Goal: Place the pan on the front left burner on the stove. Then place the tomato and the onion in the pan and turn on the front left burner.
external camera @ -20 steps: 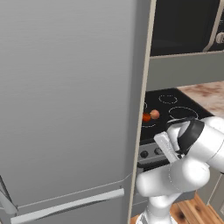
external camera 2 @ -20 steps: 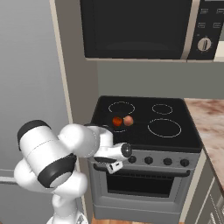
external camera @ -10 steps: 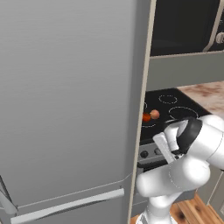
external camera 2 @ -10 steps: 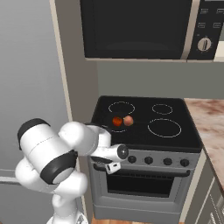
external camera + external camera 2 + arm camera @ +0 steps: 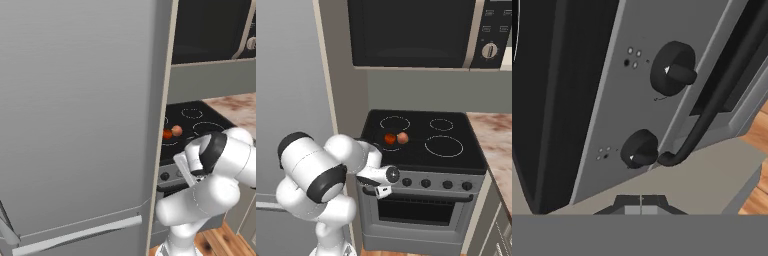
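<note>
In the left base view, a tall grey fridge [image 5: 75, 125] takes up the left and middle of the frame, and past its right edge sits the stove [image 5: 197, 127], mid-right. On the near left ring, the front left burner [image 5: 170, 137], the tomato [image 5: 167, 134] and the onion [image 5: 176, 131] sit side by side, touching, tomato on the left; the pan [image 5: 171, 140] under them is too dark against the glass to trace. The white arm bends in from the lower right, its hand low against the stove's grey front. Over to the right base view: the stove centre frame, a microwave [image 5: 416, 35] across the top, a marbled counter [image 5: 498, 140] at the right edge. Tomato and onion rest together in the front left ring. The gripper [image 5: 383, 191] is just left of centre, right at the leftmost knob. Now the hand view: two black knobs [image 5: 672, 69] on the tilted grey panel, an oven handle [image 5: 712, 110] running diagonally at right, and at bottom centre the fingertips [image 5: 633, 204] pressed together, the claw closed with nothing between them, just below the lower knob.
</note>
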{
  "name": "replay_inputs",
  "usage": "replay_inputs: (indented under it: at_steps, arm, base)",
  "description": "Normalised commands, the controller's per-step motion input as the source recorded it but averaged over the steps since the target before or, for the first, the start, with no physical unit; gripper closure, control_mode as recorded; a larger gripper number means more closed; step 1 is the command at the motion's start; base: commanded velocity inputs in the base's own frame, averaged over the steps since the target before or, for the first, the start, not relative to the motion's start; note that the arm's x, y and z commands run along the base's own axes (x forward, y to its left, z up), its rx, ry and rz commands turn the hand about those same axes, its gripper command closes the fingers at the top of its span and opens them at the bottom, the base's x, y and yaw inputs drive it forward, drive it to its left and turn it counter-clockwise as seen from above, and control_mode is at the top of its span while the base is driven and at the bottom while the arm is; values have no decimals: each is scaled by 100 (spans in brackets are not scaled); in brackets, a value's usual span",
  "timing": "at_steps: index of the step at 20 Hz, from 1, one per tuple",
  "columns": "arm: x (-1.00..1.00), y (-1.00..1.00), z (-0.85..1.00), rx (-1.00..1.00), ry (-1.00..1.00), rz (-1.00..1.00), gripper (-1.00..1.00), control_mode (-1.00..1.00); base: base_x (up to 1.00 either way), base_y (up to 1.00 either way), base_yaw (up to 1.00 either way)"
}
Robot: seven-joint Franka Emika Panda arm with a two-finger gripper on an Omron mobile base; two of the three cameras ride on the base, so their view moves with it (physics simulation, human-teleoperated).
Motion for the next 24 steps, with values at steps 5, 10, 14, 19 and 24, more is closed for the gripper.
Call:
replay_inputs:
  at_steps: [5,10,14,19,24]
  arm:
    - [12,8,-6,0,0,-3,100,-100]
    - [9,8,-7,0,0,-3,100,-100]
    - [1,6,-16,0,0,-2,100,-100]
    - [5,2,-20,0,0,-2,100,-100]
    - [11,0,-20,0,0,-1,100,-100]
  base:
    - [0,0,0]
    - [0,0,0]
    - [0,0,0]
    - [0,0,0]
    - [0,0,0]
